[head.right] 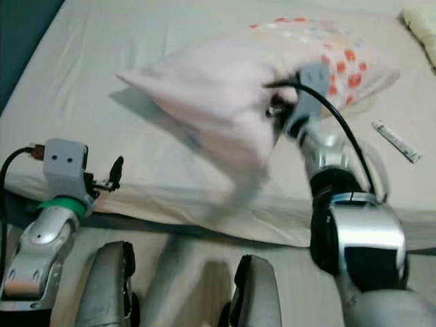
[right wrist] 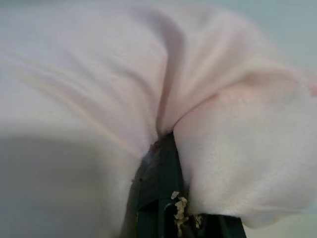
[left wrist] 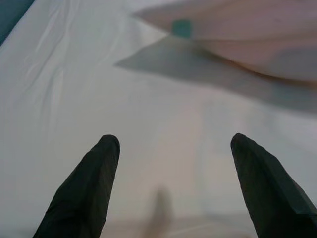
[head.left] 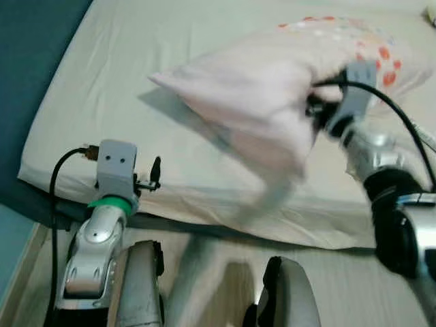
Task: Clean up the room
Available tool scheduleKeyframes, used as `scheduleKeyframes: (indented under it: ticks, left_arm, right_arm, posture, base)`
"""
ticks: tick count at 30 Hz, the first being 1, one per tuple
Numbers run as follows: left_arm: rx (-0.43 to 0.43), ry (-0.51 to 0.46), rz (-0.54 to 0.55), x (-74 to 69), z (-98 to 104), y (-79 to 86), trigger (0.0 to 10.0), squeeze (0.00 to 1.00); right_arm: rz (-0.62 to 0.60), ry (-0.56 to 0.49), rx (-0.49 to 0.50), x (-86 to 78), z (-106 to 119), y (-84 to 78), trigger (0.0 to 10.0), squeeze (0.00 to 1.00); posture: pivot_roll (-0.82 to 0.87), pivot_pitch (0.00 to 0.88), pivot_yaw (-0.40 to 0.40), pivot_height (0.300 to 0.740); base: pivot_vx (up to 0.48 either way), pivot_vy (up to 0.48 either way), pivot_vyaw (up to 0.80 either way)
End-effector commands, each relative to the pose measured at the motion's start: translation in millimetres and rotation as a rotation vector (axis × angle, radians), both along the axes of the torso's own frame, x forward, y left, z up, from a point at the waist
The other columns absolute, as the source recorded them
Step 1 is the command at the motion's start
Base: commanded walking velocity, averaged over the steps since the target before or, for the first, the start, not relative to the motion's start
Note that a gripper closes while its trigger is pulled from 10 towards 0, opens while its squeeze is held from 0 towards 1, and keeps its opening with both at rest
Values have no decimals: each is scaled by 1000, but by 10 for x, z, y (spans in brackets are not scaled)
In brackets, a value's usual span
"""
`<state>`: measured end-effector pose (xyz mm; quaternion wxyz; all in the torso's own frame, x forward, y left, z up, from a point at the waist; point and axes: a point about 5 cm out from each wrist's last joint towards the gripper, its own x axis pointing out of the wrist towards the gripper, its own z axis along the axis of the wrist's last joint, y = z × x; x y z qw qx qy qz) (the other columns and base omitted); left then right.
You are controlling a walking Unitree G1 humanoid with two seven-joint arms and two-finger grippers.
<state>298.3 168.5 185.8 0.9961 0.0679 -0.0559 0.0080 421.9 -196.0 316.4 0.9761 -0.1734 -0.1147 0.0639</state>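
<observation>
While the right gripper (head.left: 315,109) is closed on the pale pink pillow (head.left: 266,88), the pillow hangs blurred above the bed (head.left: 102,82).

The pillow is at about 1 o'clock in the left eye view, one end with orange dots toward 2 o'clock, a loose corner hanging toward 6 o'clock over the bed edge, and its shadow on the sheet beside it. The left gripper (left wrist: 173,188) is at 8 o'clock, near the bed edge, its fingers (left wrist: 89,188) spread open and holding nothing. A small white tube (head.right: 396,141) lies on the sheet at 3 o'clock in the right eye view.
</observation>
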Motion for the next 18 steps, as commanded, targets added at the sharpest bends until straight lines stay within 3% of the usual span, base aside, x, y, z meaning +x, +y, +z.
scheduleKeyframes:
  ticks: [1, 2, 3, 5, 6, 9, 10, 13, 14, 15, 16, 18]
  left_arm:
    - [-10, -18, -5, -40, 9, -30, 10000, 1000]
    - [-10, -24, -1, -52, 19, -27, 10000, 1000]
    - [-10, -24, -1, -52, 19, -27, 10000, 1000]
    - [-12, -36, 11, -69, 51, -7, 10000, 1000]
    - [-12, -36, 11, -69, 51, -7, 10000, 1000]
    - [-24, -88, 42, -104, 200, 57, 10000, 1000]
    - [-30, -103, 52, -113, 245, 75, 10000, 1000]
    - [-40, -125, 73, -124, 311, 105, 10000, 1000]
    - [-57, -148, 89, -137, 382, 134, 10000, 1000]
    - [-67, -168, 98, -148, 446, 147, 10000, 1000]
    - [-67, -168, 98, -148, 446, 147, 10000, 1000]
    - [-79, -194, 101, -158, 525, 140, 10000, 1000]
  right_arm:
    - [-2, -47, -133, 6, 111, 118, 0, 0]
    - [90, -56, -212, 15, 132, 365, 0, 0]
    - [90, -56, -212, 15, 132, 365, 0, 0]
    - [260, -51, -333, -3, 87, 764, 0, 0]
    - [260, -51, -333, -3, 87, 764, 0, 0]
    - [595, 12, -467, -129, -215, 1322, 0, 0]
    - [675, 27, -498, -175, -299, 1428, 0, 0]
    - [763, 34, -558, -238, -413, 1547, 0, 0]
    - [851, 21, -643, -316, -516, 1661, 0, 0]
    - [936, -24, -730, -406, -594, 1771, 0, 0]
    - [936, -24, -730, -406, -594, 1771, 0, 0]
    - [1032, -148, -795, -538, -597, 1914, 0, 0]
  posture:
    - [262, 191, -98, 530]
    - [263, 190, -104, 530]
    - [263, 190, -104, 530]
    - [269, 189, -106, 530]
    - [269, 189, -106, 530]
    - [269, 189, -106, 530]
    - [269, 189, -106, 530]
    - [269, 189, -106, 530]
    - [290, 199, -98, 530]
    - [290, 199, -98, 530]
    - [290, 199, -98, 530]
    - [282, 199, -96, 530]
  base:
    - [0, 0, 0]
    - [0, 0, 0]
    - [0, 0, 0]
    - [0, 0, 0]
    - [0, 0, 0]
    - [0, 0, 0]
    - [0, 0, 0]
    - [0, 0, 0]
    - [0, 0, 0]
    - [0, 0, 0]
    - [0, 0, 0]
    - [0, 0, 0]
